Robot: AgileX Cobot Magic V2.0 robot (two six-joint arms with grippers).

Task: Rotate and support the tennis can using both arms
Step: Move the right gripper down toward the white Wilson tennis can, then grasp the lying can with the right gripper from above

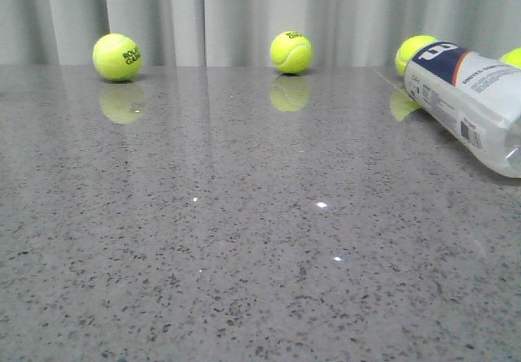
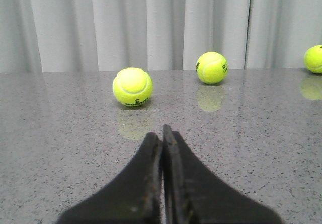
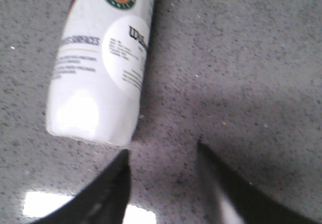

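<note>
The tennis can (image 1: 470,102) lies on its side at the right edge of the grey table, its navy end pointing back left. In the right wrist view the can (image 3: 103,63) shows its white label, round red-green emblem and "Wilson" lettering. My right gripper (image 3: 162,156) is open and empty above the table, with the can's near end just beyond one fingertip. My left gripper (image 2: 162,133) is shut and empty, low over the table, pointing between two loose tennis balls (image 2: 132,87). Neither gripper shows in the front view.
Loose yellow-green tennis balls sit along the back: one at the left (image 1: 117,57), one in the middle (image 1: 291,52), two behind the can (image 1: 413,51). A grey curtain (image 1: 244,12) hangs behind the table. The speckled tabletop (image 1: 244,240) is glossy.
</note>
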